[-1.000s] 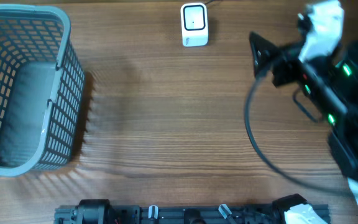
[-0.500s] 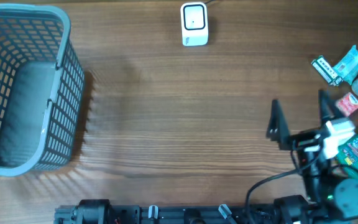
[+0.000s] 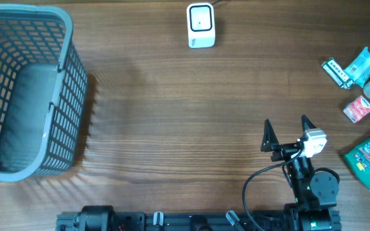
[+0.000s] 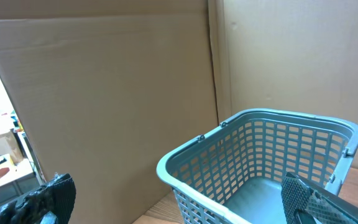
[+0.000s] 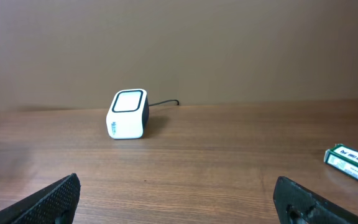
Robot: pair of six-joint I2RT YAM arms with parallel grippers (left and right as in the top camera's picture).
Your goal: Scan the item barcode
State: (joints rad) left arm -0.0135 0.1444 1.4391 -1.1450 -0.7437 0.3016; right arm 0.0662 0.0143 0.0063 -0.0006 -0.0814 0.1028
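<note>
Scanner point(image 3: 201, 24) stands unobstructed ahead of right claw point(image 3: 286, 127), left claw point(image 4: 179, 208) facing basket point(image 3: 63, 96), both spread empty.

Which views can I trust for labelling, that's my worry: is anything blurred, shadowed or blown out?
Overhead: evenly lit and sharp; the basket throws a striped shadow onto the table beside it. Left wrist: the far left edge is blown out white, and the left fingers are dark and soft. Right wrist: the scanner is crisp, no glare; the right fingers at the bottom corners are dark.
</note>
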